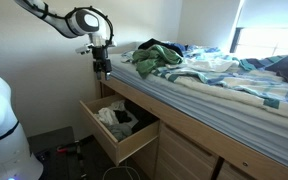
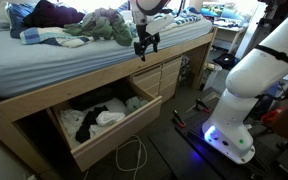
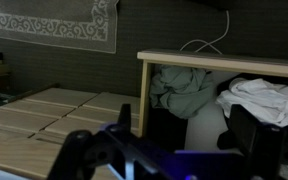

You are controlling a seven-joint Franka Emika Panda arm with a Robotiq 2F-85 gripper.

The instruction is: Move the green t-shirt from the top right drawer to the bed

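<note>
A green garment (image 1: 160, 56) lies crumpled on the bed (image 1: 234, 95) near its edge; it also shows in an exterior view (image 2: 100, 26). Under the bed a wooden drawer (image 1: 127, 146) stands pulled open, seen in both exterior views (image 2: 109, 146). In the wrist view a pale grey-green garment (image 3: 186, 90) and a white cloth (image 3: 269, 100) lie in the drawer. My gripper (image 1: 103, 70) hangs at the bed's edge above the open drawer (image 2: 144, 46). Its fingers (image 3: 184, 130) are spread apart with nothing between them.
Several closed drawer fronts (image 2: 162, 75) run along the bed frame. White and dark clothes (image 2: 96, 120) fill the open drawer. Blue and white bedding (image 1: 219, 70) covers the bed. The white robot base (image 2: 234, 95) and a cable (image 2: 130, 160) are on the floor.
</note>
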